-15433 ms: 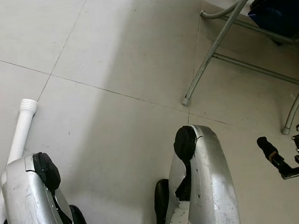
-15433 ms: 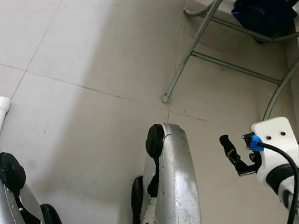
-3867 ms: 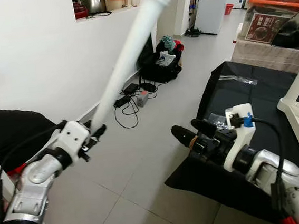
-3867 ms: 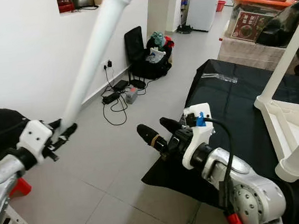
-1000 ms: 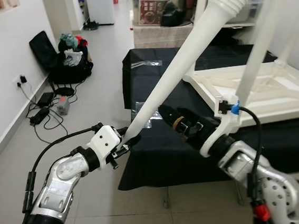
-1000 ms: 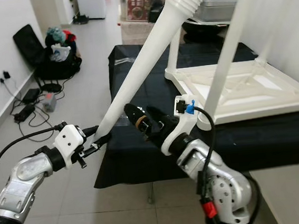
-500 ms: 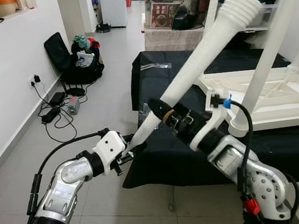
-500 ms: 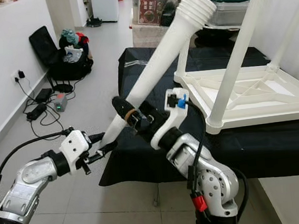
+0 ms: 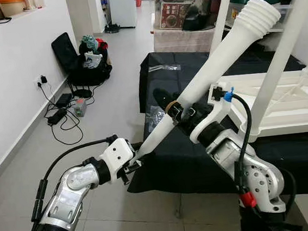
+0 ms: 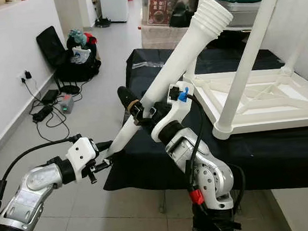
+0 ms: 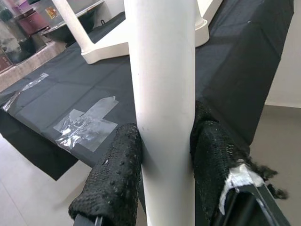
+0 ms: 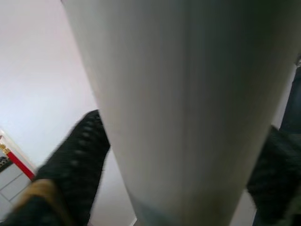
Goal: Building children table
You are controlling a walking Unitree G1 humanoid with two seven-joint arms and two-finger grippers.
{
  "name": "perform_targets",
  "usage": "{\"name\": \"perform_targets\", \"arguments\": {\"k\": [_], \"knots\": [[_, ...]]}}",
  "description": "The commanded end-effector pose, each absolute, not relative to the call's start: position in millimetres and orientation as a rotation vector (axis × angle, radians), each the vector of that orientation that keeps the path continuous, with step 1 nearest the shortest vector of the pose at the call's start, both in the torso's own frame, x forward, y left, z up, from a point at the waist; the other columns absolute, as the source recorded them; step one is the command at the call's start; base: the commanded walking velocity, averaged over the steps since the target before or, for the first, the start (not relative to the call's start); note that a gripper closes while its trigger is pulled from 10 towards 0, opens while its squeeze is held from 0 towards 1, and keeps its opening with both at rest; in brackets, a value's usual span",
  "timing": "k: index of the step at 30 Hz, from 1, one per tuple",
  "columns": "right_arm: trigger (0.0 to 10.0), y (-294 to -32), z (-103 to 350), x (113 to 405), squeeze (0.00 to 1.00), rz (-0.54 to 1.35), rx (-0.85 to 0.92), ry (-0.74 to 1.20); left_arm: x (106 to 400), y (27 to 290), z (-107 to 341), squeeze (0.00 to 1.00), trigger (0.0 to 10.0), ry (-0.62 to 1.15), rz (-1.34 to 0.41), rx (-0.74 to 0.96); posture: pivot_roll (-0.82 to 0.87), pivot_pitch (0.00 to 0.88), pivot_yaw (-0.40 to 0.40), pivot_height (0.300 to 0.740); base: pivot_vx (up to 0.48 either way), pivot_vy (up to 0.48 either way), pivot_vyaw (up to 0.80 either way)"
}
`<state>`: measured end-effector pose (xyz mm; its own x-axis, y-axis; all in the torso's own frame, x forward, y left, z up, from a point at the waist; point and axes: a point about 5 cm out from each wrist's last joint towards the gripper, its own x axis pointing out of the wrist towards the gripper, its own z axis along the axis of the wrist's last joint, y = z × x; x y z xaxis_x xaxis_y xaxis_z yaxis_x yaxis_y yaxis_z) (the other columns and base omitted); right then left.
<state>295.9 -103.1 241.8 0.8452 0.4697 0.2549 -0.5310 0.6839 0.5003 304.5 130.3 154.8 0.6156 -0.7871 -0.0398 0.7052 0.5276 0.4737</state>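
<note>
A long white table leg [image 9: 214,63] slants up to the right, its ribbed threaded end [image 9: 258,15] at the top. My left gripper [image 9: 134,161] is shut on its lower end; both black pads [image 11: 115,179] press the tube. My right gripper [image 9: 171,111] is closed round the leg's middle, with a finger [image 12: 77,160] against each side. The white children's table [image 9: 292,107] lies upside down on a black-covered surface, with one fitted leg [image 9: 279,54] standing upright beside the held one.
The black cloth [image 9: 164,169] hangs over the table's edge in front of me. A black bag [image 9: 85,56] and cables [image 9: 61,111] lie by the white wall on the left. Boxes and bins [image 9: 174,15] stand at the back. Grey tiled floor [image 9: 48,153] lies open on the left.
One second ago my right gripper was already at the leg. It is now closed round the leg's middle. My left gripper still holds the lower end.
</note>
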Motion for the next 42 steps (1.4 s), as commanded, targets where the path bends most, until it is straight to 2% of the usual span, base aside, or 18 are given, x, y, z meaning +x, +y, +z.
{"name": "perform_targets", "arguments": {"k": [1, 14, 15, 16, 17, 23, 28, 30, 31, 33, 36, 38, 40, 42], "knots": [[0.0, -111, 241, 301, 0.0, 0.494, 0.61, -0.125, 303, 127, 157, 0.0, 10.0, -0.206, -0.917, 0.476, 0.05, 0.0, -0.063, 0.74, 0.0, 0.0, 0.0], [0.0, -120, 241, 310, 0.0, 0.381, 0.647, -0.165, 305, 127, 157, 0.0, 10.0, -0.215, -0.909, 0.485, 0.06, 0.0, -0.065, 0.74, 0.0, 0.0, 0.0], [0.0, -120, 241, 311, 0.0, 0.375, 0.65, -0.168, 305, 129, 157, 0.32, 10.0, -0.218, -0.903, 0.487, 0.06, 0.0, -0.065, 0.74, 0.0, 0.0, 0.0], [0.0, -121, 241, 311, 0.0, 0.371, 0.652, -0.17, 305, 130, 157, 0.8, 10.0, -0.22, -0.899, 0.489, 0.06, 0.0, -0.065, 0.74, 0.0, 0.0, 0.0], [0.0, -121, 241, 312, 0.0, 0.37, 0.653, -0.171, 306, 131, 158, 1.0, 10.0, -0.233, -0.89, 0.488, 0.06, 0.0, -0.065, 0.74, 0.0, 0.0, 0.0], [0.0, -123, 241, 314, 0.0, 0.35, 0.651, -0.18, 308, 138, 162, 1.0, 10.0, -0.262, -0.857, 0.468, 0.06, 0.0, -0.065, 0.74, 0.0, 0.0, 0.0], [0.0, -139, 241, 319, 0.0, 0.282, 0.635, -0.2, 310, 150, 167, 1.0, 10.0, -0.277, -0.789, 0.451, 0.06, 0.0, -0.066, 0.74, 0.0, 0.0, 0.0], [0.0, -158, 240, 322, 0.0, 0.187, 0.619, -0.211, 310, 158, 170, 1.0, 10.0, -0.282, -0.735, 0.424, 0.07, 0.0, -0.067, 0.74, 0.0, 0.0, 0.0], [0.0, -158, 240, 322, 0.0, 0.187, 0.619, -0.211, 310, 158, 170, 1.0, 10.0, -0.282, -0.735, 0.424, 0.07, 0.0, -0.067, 0.74, 0.0, 0.0, 0.0], [0.0, -185, 236, 325, 0.0, 0.049, 0.607, -0.222, 311, 168, 171, 1.0, 10.0, -0.282, -0.664, 0.384, 0.07, 0.0, -0.069, 0.74, 0.0, 0.0, 0.0], [0.0, -196, 235, 326, 0.0, -0.01, 0.607, -0.226, 311, 172, 172, 1.0, 10.0, -0.282, -0.627, 0.363, 0.07, 0.0, -0.07, 0.74, 0.0, 0.0, 0.0], [0.0, -217, 231, 326, 0.0, -0.138, 0.658, -0.232, 312, 177, 175, 1.0, 10.0, -0.284, -0.53, 0.242, 0.07, 0.0, -0.07, 0.74, 0.0, 0.0, 0.0], [0.0, -221, 229, 326, 0.0, -0.169, 0.674, -0.233, 313, 178, 176, 1.0, 10.0, -0.284, -0.508, 0.211, 0.07, 0.0, -0.07, 0.74, 0.0, 0.0, 0.0], [0.0, -222, 228, 326, 0.0, -0.189, 0.709, -0.237, 314, 178, 179, 1.0, 10.0, -0.279, -0.468, 0.1, 0.08, 0.0, -0.073, 0.74, 0.0, 0.0, 0.0]]}}
